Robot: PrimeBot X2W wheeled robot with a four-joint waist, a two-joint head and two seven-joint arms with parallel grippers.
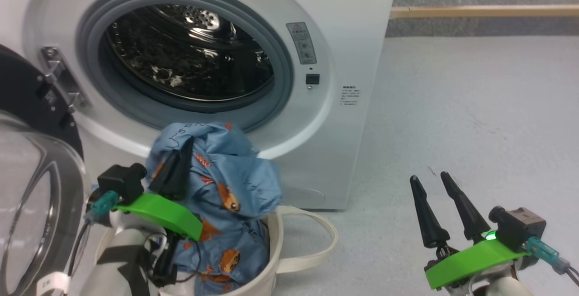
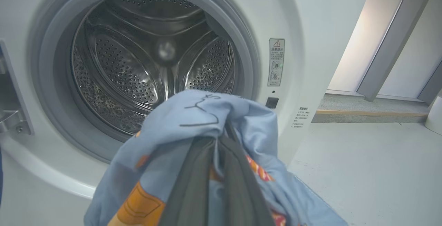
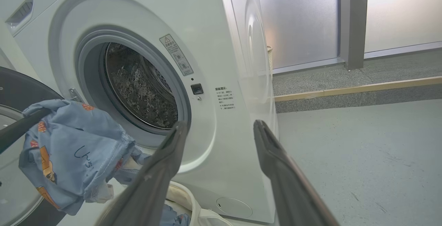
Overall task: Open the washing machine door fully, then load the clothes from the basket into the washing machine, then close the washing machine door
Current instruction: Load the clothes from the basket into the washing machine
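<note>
left fingers (image 2: 193, 188) pinch crumpled light-blue clothes (image 1: 244, 174), orange cartoon print, above basket (image 1: 272, 255).

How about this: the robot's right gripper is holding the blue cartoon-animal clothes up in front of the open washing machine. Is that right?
Not quite: it is the left gripper that is shut on the blue cartoon-animal clothes, holding them up in front of the open washing machine. The head view shows it; the right gripper is open and empty.
</note>
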